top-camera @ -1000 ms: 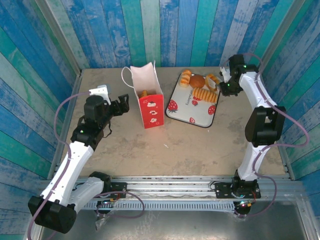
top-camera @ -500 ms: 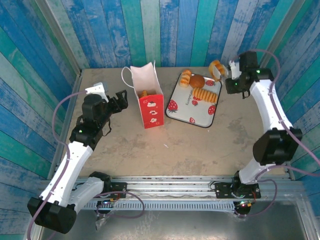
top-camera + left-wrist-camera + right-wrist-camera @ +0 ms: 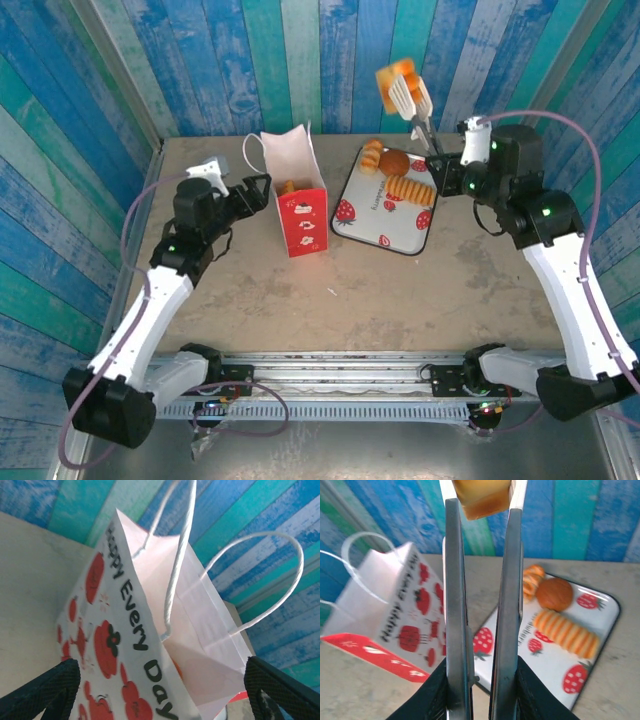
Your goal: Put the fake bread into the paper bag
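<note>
The paper bag (image 3: 300, 195) stands open at mid-table, with one golden piece of fake bread (image 3: 290, 186) inside. My left gripper (image 3: 258, 188) is open at the bag's left rim; in the left wrist view its black fingertips (image 3: 50, 690) straddle the bag (image 3: 150, 630). My right gripper (image 3: 440, 165) is shut on long metal tongs (image 3: 455, 605). The tongs pinch a golden piece of bread (image 3: 395, 82) high above the tray; the same piece (image 3: 482, 497) shows in the right wrist view. A croissant (image 3: 372, 155), a brown bun (image 3: 397, 162) and a ridged loaf (image 3: 410, 190) lie on the tray.
The white strawberry-print tray (image 3: 375, 215) lies right of the bag, also seen as the tray (image 3: 540, 655) in the right wrist view. Blue and green plank walls close in the table at the back and both sides. Bare tabletop (image 3: 350, 290) lies in front of bag and tray.
My right arm has lifted the tongs with a bread piece up off the tray and leftward. My left gripper has moved right to the bag's rim.
</note>
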Action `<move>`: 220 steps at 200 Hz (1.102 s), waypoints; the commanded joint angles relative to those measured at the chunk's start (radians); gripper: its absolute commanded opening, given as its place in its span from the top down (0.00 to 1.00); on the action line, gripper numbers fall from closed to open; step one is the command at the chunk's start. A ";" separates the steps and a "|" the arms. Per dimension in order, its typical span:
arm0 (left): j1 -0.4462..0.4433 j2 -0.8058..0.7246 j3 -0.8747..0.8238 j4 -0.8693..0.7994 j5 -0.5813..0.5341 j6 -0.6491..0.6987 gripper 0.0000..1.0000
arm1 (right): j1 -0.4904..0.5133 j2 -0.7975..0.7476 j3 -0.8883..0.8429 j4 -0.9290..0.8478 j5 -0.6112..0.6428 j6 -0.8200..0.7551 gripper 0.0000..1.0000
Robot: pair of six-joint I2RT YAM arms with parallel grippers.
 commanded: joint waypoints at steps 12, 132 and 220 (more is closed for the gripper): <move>0.002 0.083 0.043 0.078 0.066 -0.050 0.13 | 0.105 -0.021 0.060 0.119 0.018 0.079 1.00; 0.003 0.189 0.045 0.144 0.027 -0.066 0.32 | 0.526 0.119 0.135 0.189 0.210 0.019 0.99; 0.003 0.166 0.012 0.125 0.002 -0.040 0.50 | 0.590 0.259 0.170 0.099 0.306 0.067 0.99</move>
